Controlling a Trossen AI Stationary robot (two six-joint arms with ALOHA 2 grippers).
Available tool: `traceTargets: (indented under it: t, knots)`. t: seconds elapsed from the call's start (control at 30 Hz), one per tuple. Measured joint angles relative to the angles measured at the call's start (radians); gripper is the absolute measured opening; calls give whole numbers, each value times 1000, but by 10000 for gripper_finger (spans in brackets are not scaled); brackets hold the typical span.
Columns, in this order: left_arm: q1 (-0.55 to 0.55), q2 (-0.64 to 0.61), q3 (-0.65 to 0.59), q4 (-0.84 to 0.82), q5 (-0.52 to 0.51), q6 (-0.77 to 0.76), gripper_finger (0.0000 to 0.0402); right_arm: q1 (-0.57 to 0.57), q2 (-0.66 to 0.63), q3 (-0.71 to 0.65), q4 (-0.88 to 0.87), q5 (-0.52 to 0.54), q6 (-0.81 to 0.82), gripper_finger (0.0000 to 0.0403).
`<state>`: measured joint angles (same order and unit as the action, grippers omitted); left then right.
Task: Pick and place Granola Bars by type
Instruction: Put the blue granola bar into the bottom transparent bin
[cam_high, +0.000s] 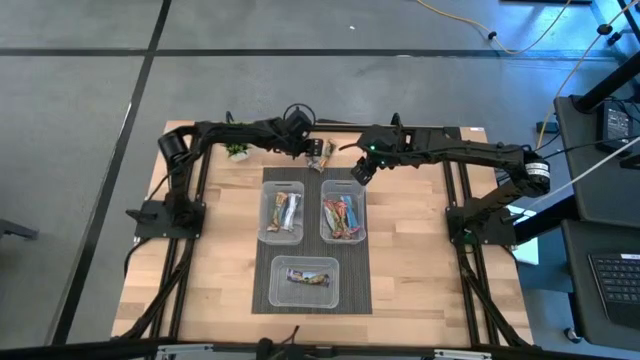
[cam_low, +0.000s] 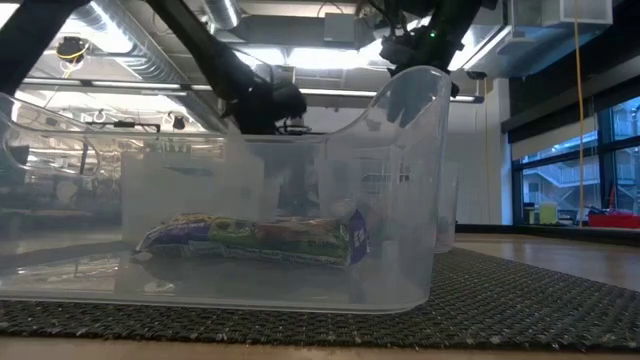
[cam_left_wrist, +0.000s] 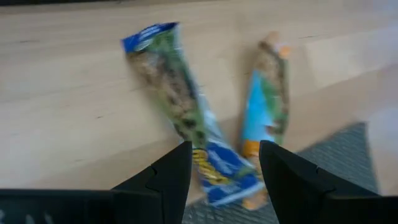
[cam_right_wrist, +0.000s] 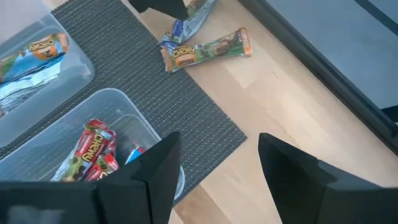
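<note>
The near clear bin (cam_low: 400, 200) on the dark mat (cam_high: 355, 295) holds one bar. The left gripper (cam_left_wrist: 221, 171) hangs part open over a blue-wrapped bar (cam_left_wrist: 180, 112), whose end lies between the jaws, at the mat's far edge; an orange-tipped bar (cam_left_wrist: 267, 106) lies just beside. The right gripper (cam_right_wrist: 217, 155), open and empty, hovers above the bin of red bars (cam_right_wrist: 93, 152).

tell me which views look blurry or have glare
Left wrist view: the two loose bars are smeared, as if by motion, with the open left gripper over them. Low view: ceiling lights glare brightly and the clear bin hazes what lies behind. High and right wrist views look sharp.
</note>
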<state>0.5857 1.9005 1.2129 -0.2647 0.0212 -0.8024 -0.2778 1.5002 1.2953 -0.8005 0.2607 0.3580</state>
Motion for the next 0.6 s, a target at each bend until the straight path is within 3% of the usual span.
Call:
traceTargets:
  t: [0.6]
  knots:
    - [19, 34, 0, -71, -29, -6, 180, -1, 0, 0, -5, 0, -5, 217]
